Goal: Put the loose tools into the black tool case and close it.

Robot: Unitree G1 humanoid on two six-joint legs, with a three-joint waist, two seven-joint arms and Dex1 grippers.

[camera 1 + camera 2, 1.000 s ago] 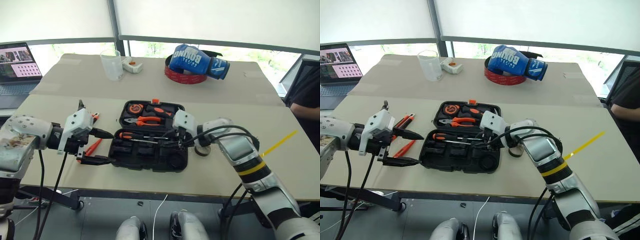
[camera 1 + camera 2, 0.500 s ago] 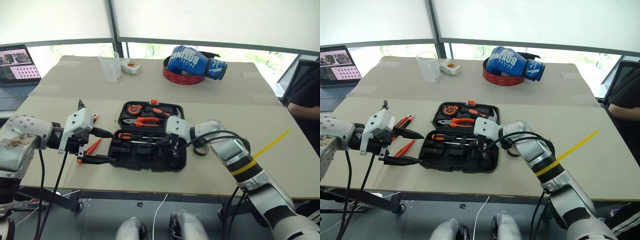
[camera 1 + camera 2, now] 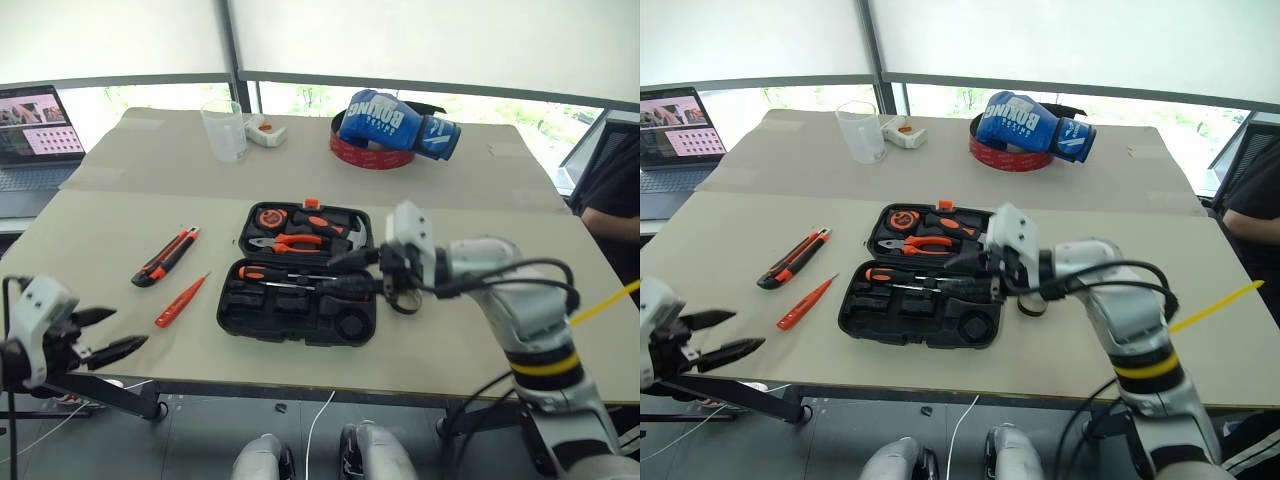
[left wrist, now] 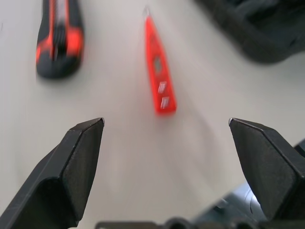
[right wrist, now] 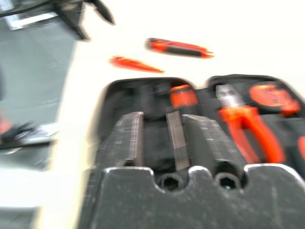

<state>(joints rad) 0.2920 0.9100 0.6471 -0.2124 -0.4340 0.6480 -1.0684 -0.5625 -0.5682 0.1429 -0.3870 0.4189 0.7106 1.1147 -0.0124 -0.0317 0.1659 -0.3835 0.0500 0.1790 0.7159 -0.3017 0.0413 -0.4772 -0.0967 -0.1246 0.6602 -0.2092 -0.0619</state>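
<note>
1. The left gripper has its jaws spread wide and holds nothing. It hangs off the near left edge of the table, well apart from the case.
2. The right gripper reaches leftward over the right edge of the black tool case. Its jaws are slightly parted and hold nothing. A narrow gap shows between its fingers in the right wrist view.
3. The black tool case lies open and flat at the near centre of the table, its hinge running left to right.
4. The far half of the case holds orange-handled pliers, a round tape measure and a hammer.
5. The near half holds a black-and-orange screwdriver along its upper slot.
6. Two loose tools lie on the table left of the case. The utility knife is farther out, and the slim orange tester lies between it and the case, touching neither.
7. A dark tape roll sits just beside the right edge of the case, partly behind the right wrist.
8. At the far side stand a clear measuring cup, a blue boxing glove resting on a red ring, and a laptop at the far left.
9. A person's dark sleeve shows at the right edge.
</note>
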